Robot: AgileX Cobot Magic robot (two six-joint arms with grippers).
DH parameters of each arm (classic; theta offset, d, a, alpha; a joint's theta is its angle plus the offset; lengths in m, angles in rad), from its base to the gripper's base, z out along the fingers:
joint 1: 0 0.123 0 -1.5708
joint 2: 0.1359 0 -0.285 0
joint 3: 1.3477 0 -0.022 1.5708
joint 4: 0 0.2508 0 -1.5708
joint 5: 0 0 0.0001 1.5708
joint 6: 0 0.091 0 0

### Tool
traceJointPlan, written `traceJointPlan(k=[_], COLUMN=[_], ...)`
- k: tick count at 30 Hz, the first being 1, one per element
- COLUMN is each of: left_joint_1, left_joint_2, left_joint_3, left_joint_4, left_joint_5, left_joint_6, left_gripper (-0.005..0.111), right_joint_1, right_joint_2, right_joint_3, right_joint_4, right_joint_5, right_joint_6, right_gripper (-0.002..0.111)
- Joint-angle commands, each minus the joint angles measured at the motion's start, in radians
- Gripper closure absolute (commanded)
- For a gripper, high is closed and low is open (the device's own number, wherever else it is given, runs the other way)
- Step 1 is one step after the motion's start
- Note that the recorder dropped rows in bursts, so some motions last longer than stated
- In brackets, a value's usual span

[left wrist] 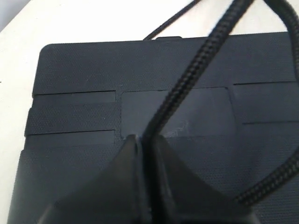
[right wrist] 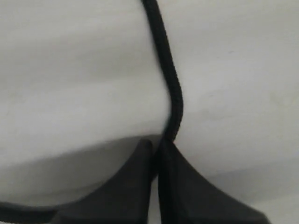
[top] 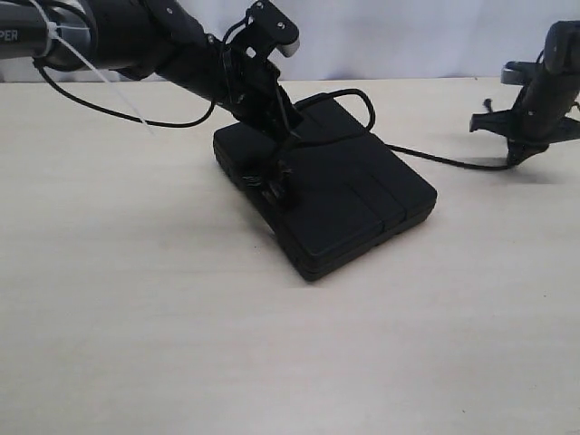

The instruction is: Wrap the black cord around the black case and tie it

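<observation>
Evidently mid-wrap, no knot yet. On the left, left gripper [left wrist: 142, 140] pinched shut on the black cord [left wrist: 187, 84], just over the lid of the black case [top: 362, 195] (flat on the table [top: 136, 299], mid-scene). From the case's far side, cord trailing right over bare tabletop. Far right, right gripper [right wrist: 156, 144] closed tight on that stretch. Next, likely: right gripper opening and letting go of the cord, line slack.

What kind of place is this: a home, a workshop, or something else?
Probably a robot test bench, not a home: a pale table before a plain white backdrop, with a robot's left arm and right arm working on a black case and black cord.
</observation>
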Motion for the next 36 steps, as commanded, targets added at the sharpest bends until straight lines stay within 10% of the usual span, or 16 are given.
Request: traceJointPlan(k=[1,10,18,25,36], left_joint_1=[-0.003,-0.003,-0.003,-0.003,-0.003], left_joint_2=[-0.002,-0.002,-0.002,-0.002,-0.002], left_joint_3=[0.0,0.0,0.0,0.0,0.0], left_joint_4=[-0.001,-0.002,-0.002,-0.002,-0.001], left_joint_5=[0.002,0.028,0.042,0.042,0.042], left_joint_6=[-0.001,0.001,0.001,0.001,0.001], left_gripper=[0.107,0.107,0.107,0.107,0.107], right_joint_1=[0.093,0.089,0.001,-0.052,-0.058], right_joint_2=[-0.073,-0.318,-0.245,-0.069,0.107], right_joint_3=[0.059,0.393,0.234,-0.016,-0.23], right_joint_4=[0.05,0.133,-0.077,0.061,0.043], right_joint_5=[0.065,-0.151,-0.059,0.054,0.079], right_joint_6=[-0.199,-0.238,0.036,-0.13,-0.192], right_gripper=[0.104,0.103,0.055,0.074,0.075])
